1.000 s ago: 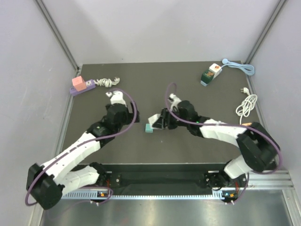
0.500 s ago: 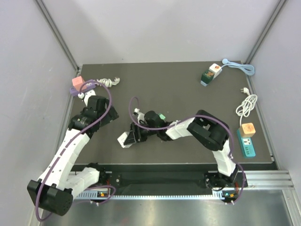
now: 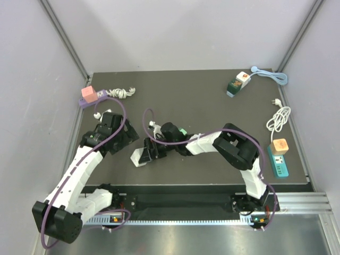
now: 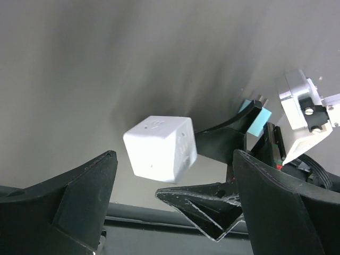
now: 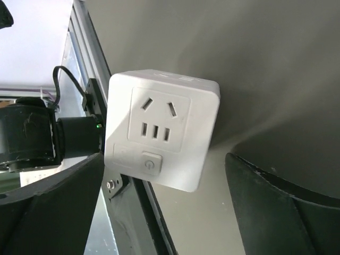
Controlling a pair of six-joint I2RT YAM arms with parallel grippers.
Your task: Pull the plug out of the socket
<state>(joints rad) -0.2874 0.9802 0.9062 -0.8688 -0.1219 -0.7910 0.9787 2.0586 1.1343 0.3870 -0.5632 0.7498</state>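
my left arm (image 3: 79, 164) extended forward, left end effector (image 4: 173, 155) spread wide, empty | right arm (image 3: 234, 146) folded across leftward, right end effector (image 5: 164, 156) spread wide, empty | socket cube (image 3: 140, 158) between them, by counter's (image 3: 212, 106) near edge, left of centre

The socket cube (image 5: 159, 135) is smooth white plastic with a soft satin sheen. Under it, the table (image 5: 255, 48) is dark and matt. Flanking it, the fingers (image 5: 276, 207) of the right gripper (image 5: 164, 159) are matt black plastic — beside it, the rail (image 5: 87, 48) is bare grey metal.
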